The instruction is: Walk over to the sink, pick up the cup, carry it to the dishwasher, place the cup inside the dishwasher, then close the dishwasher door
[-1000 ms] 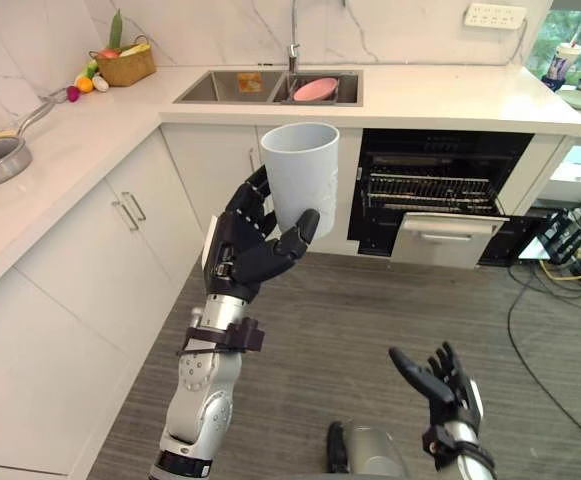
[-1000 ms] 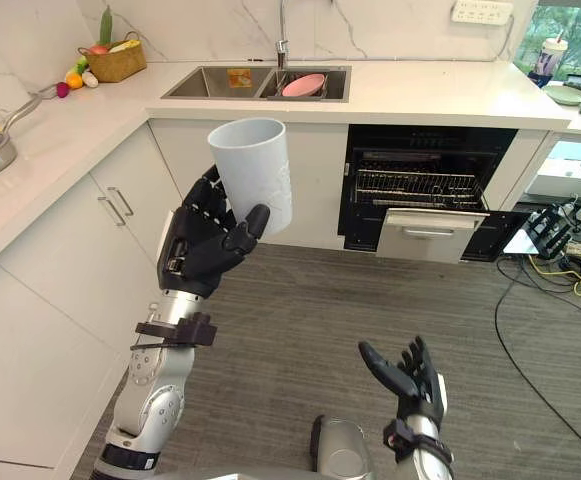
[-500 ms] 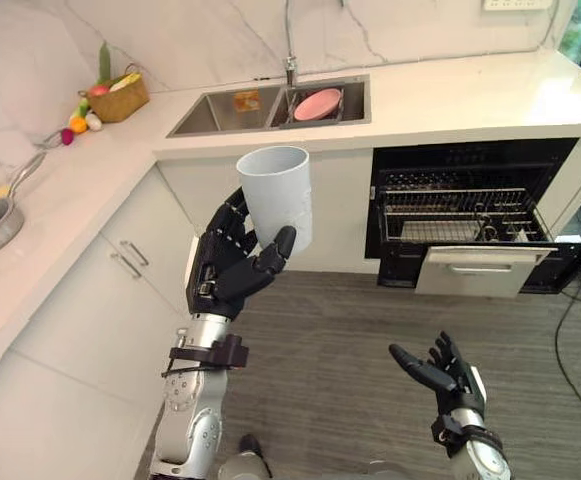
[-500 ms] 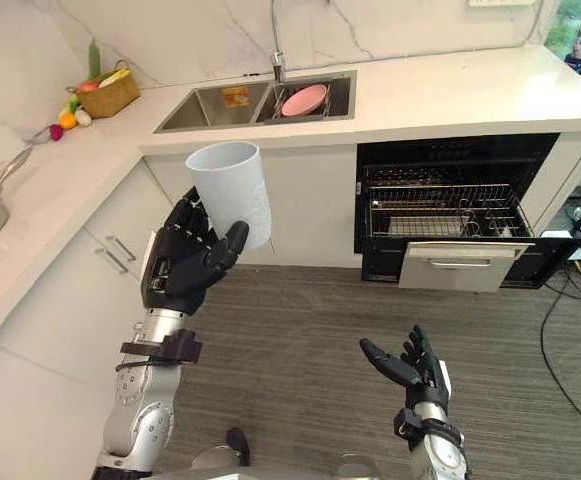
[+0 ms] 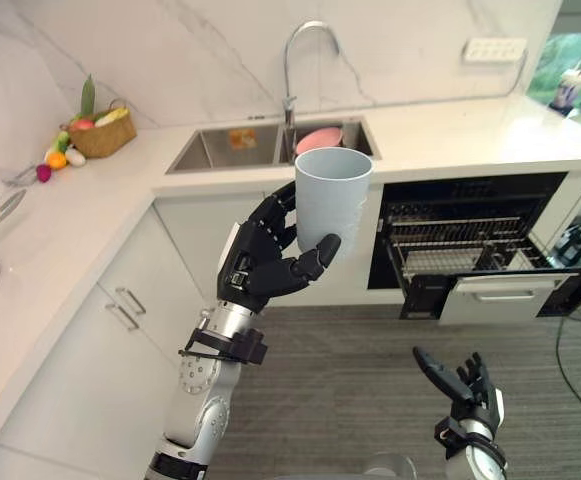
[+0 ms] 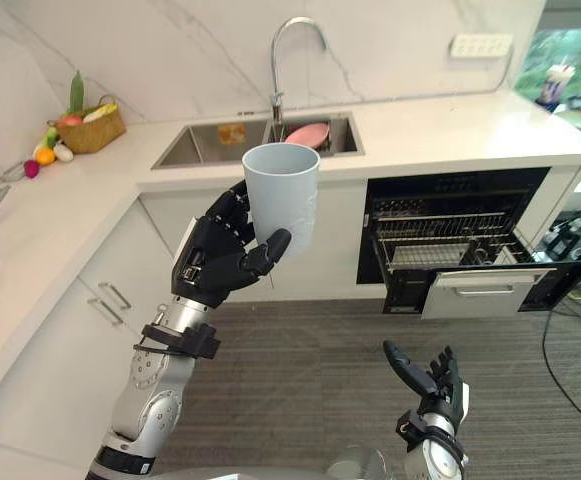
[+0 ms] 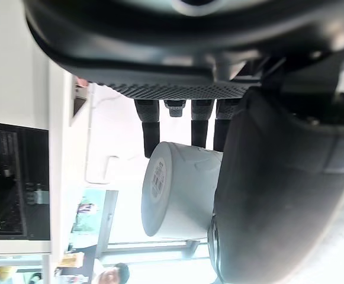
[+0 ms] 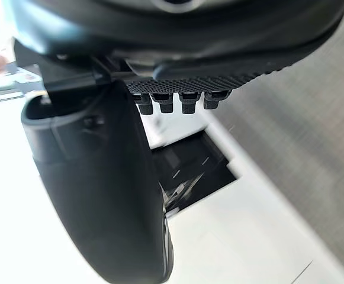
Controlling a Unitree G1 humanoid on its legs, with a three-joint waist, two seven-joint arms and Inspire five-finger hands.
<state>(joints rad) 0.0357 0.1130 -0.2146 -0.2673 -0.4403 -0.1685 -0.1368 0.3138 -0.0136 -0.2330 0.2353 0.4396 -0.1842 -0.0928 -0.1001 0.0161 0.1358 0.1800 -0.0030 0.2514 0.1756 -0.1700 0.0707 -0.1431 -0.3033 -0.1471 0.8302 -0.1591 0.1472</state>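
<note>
Cup (image 5: 332,198) stands upright at frame centre, clamped near its base by my left hand (image 5: 268,268); my right hand (image 5: 467,385) hangs spread and empty at lower right. Holding so low, I could let it tip while walking; a wide swing might knock it on the open dishwasher (image 5: 450,245) at middle right.

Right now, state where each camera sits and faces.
Left eye view: on the head, facing down at the sink, open dishwasher and floor; left hand grips the cup, right hand open below.
Right eye view: beside it, same scene and hands, slightly offset.
Left wrist view: on the left wrist, looking along the hand at the cup.
Right wrist view: on the right wrist, looking past its fingers at floor and white cabinets.
Shared: the cup, in both eye views and the left wrist view.
</note>
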